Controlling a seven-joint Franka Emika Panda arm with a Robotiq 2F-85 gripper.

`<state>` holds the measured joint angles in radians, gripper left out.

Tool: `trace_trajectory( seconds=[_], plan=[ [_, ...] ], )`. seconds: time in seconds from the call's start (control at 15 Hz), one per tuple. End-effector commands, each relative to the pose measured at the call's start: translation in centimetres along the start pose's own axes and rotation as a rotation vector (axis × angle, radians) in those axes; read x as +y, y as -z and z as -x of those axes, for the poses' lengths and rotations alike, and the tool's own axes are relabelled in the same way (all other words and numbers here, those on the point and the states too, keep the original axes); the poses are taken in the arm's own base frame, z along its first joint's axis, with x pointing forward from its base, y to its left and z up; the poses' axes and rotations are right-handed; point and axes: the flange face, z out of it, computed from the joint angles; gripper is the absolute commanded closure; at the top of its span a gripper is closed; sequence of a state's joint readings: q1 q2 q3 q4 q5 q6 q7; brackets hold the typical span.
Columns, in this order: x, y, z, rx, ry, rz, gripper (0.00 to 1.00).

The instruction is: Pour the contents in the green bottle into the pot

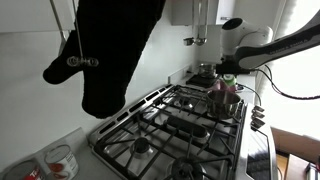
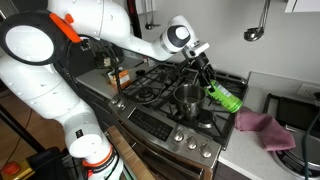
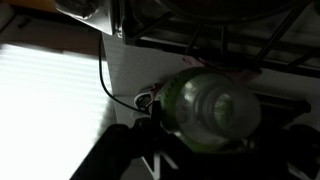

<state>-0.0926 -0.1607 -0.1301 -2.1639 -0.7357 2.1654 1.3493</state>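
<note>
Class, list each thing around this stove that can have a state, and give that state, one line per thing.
gripper: shut on the green bottle.
green bottle: held off the stove, tipped far over, beside the pot.
pot: upright on the stove, no lid.
stove: no flame visible on its burners.
pink cloth: crumpled on the counter.
</note>
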Motion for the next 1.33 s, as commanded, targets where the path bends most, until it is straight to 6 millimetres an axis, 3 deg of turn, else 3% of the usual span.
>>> trace_trajectory(
  seconds=[0.0,0.33,0.4,0.53,0.8,0.87,1.0,1.27],
  plan=[
    [3.2,-1.6,-3.1,-0.12,-0.048,-0.104,0.55],
    [7.1,-4.6,-6.4,-0.321,-0.168,-0.217,0.55],
    [5.5,-4.1,-6.0,-0.262,-0.128,-0.159,0.3],
    [6.6,-4.8,-6.8,-0.305,-0.153,-0.183,0.3],
    [6.6,-4.8,-6.7,-0.313,-0.158,-0.188,0.3],
    [6.5,-4.7,-6.5,-0.315,-0.141,-0.198,0.55],
    [6.9,-6.3,-7.5,-0.368,-0.171,-0.184,0.55],
    [10.1,-9.3,-10.1,-0.49,-0.254,-0.2,0.55]
  ],
)
